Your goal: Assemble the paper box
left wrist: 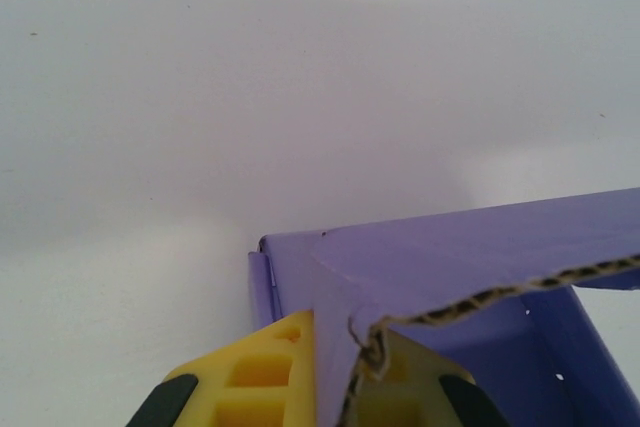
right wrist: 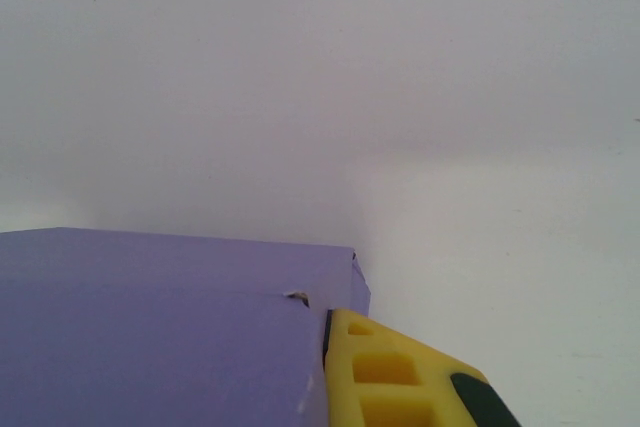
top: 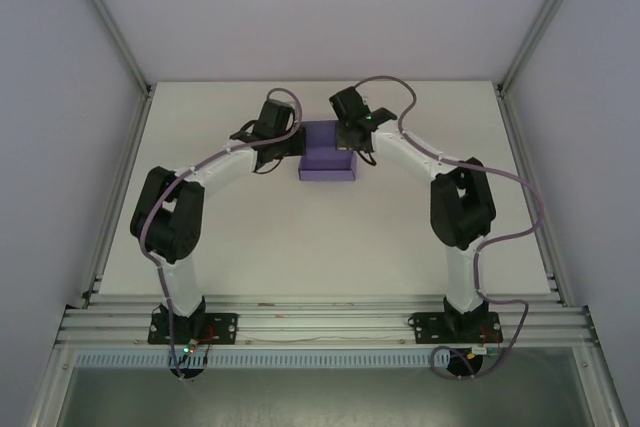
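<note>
We've got our left gripper (left wrist: 345, 382) clamped on a wall of the purple paper box (left wrist: 450, 247), with a yellow finger (left wrist: 265, 382) on each side of the card. A ragged corrugated edge runs off to the right from the pinch, and the white desk (left wrist: 200, 97) is behind it.

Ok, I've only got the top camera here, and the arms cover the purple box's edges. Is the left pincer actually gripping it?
Observer: Yes. On the left wrist camera the left pincer is shut on a wall of the paper box, with one yellow finger outside and one inside.
Operator: And the right one?
Observer: Its wrist camera puts the right pincer at a box corner. The visible finger lies against the card, and the other is hidden behind it.
Operator: Any damage?
Observer: In the left wrist view the corrugated cut edge looks crumpled right where the fingers pinch.
</note>
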`<state>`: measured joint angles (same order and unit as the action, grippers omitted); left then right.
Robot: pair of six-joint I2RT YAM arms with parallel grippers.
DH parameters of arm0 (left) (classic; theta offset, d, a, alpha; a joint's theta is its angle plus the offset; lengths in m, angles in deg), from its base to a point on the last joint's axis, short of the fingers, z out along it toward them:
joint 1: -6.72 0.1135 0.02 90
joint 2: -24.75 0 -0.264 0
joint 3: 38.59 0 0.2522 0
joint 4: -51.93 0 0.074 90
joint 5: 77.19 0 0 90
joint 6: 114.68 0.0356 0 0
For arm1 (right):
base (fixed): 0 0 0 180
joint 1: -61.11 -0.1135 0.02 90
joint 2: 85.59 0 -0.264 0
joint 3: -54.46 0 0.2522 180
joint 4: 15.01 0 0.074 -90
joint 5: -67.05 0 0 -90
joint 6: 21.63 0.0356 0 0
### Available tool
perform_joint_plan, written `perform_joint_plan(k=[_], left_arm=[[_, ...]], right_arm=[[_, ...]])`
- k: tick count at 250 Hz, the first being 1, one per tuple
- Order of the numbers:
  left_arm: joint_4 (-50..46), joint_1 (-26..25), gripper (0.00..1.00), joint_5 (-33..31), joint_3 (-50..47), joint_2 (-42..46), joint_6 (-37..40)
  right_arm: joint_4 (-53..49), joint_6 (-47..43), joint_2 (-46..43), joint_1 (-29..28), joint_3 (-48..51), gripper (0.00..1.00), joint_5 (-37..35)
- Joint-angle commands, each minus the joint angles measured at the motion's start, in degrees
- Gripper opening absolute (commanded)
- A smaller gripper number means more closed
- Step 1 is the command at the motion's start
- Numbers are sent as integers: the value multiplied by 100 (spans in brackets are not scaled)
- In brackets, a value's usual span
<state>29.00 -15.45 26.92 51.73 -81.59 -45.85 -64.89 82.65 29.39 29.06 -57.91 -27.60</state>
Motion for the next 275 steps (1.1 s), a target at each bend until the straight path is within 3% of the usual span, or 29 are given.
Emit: perform_joint_plan(k=[1,32,67,127,182,275], left_arm=[[-200,-183,4,329,-97,68,-42],[-108,-193,4,445,-88,66,-94],[-88,-197,4,518,-42,152,-89],[-111,-204,4,509,170,303,-75],[-219,-200,4,600,513,390,57],[237,-213,4,964,471,10,-334]], right_arm=[[-110,-73,107,-175,-352,4,70],[-511,-146,335,-170,-706,4,205],[-1211,-414,562,-163,-1305,5,-116],[-1553,-1015,748,-165,-1861,6,-509],[-997,-1703,431,-155,-1355,7,24],[421,-355,17,-58,-165,4,381]])
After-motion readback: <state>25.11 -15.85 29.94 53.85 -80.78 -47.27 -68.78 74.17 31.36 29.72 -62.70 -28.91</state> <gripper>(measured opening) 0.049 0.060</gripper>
